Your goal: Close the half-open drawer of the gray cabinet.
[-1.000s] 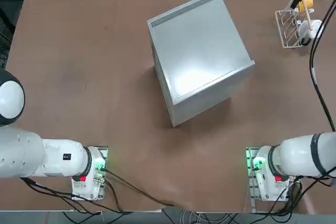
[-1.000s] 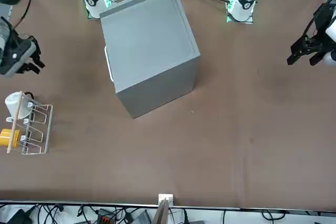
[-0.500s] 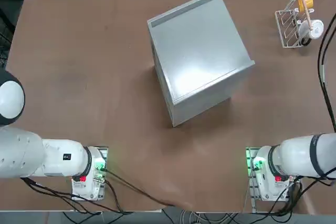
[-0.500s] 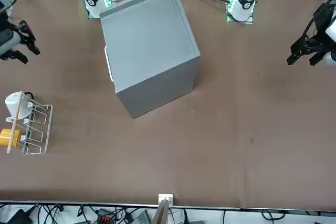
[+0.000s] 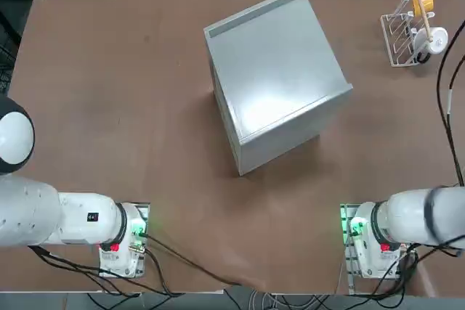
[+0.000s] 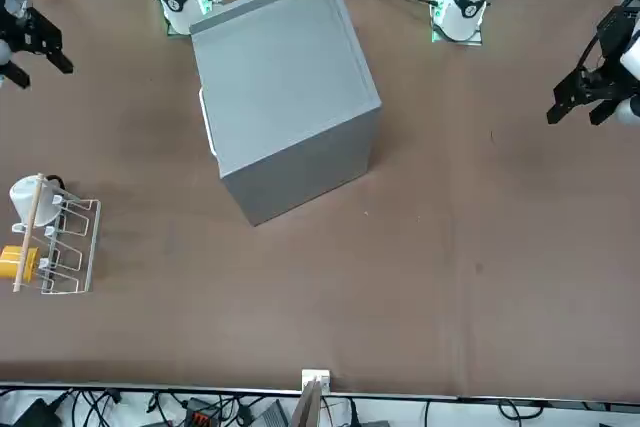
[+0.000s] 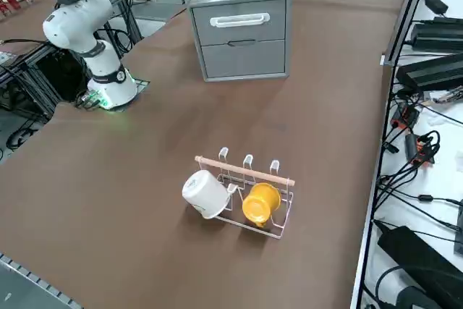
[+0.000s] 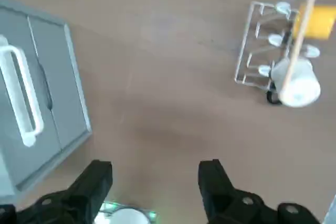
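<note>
The gray cabinet [image 5: 275,76] is placed in the middle of the table [image 5: 109,107], turned at an angle. In the right side view its front is seen with the drawer [image 7: 241,21], which carries a white handle [image 7: 239,19], and a second panel below it. Both fronts are seen flush with the cabinet face, so the drawer is judged to be already pushed in, and the closing step seems finished.

The right gripper [image 6: 28,42] is held high above the table's edge, well apart from the cabinet, and its two fingers [image 8: 94,182] are spread wide with nothing between them. A small wire rack [image 7: 249,189] with a white cup [image 7: 205,194] and a yellow cup [image 7: 260,202] is standing near that side.

Probably only the return of the arm to rest is left; no further push on the drawer seems to be needed
</note>
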